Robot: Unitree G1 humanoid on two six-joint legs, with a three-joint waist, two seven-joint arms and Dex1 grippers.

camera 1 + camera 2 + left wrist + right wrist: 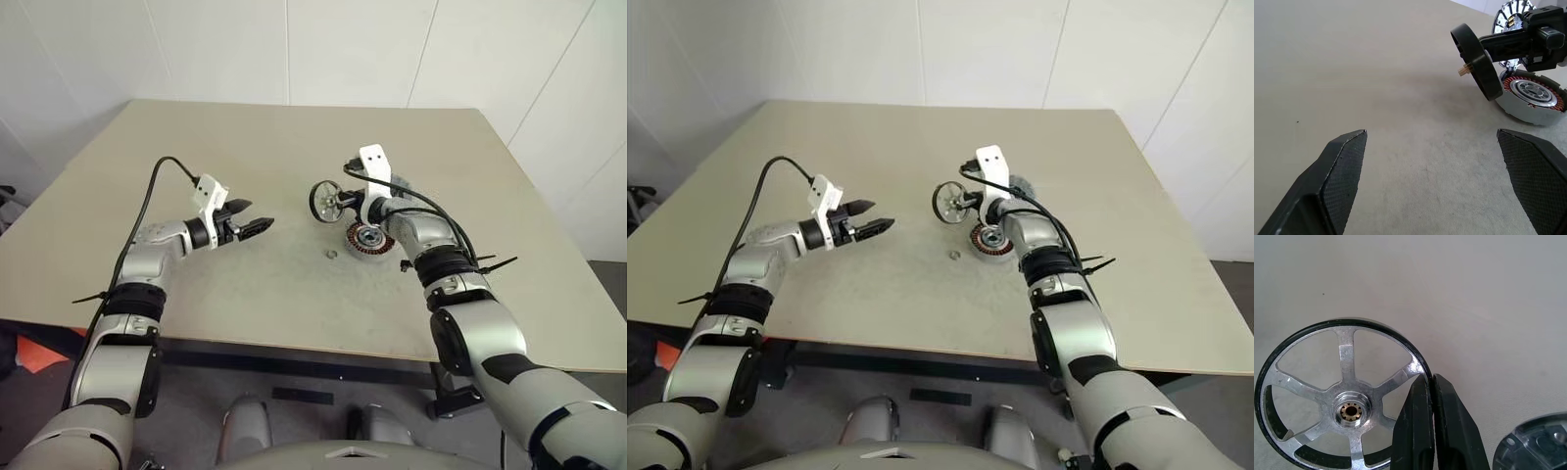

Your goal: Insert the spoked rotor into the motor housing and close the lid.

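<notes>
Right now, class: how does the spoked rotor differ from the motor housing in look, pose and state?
1. The spoked rotor has a black rim and silver spokes; the motor housing is a grey puck with copper-brown windings around a silver hub.
2. The rotor stands on edge; the housing lies on the table.
3. The right gripper holds the rotor by its rim, jaws shut; nothing grips the housing.

Both are round, with a central hub.
</notes>
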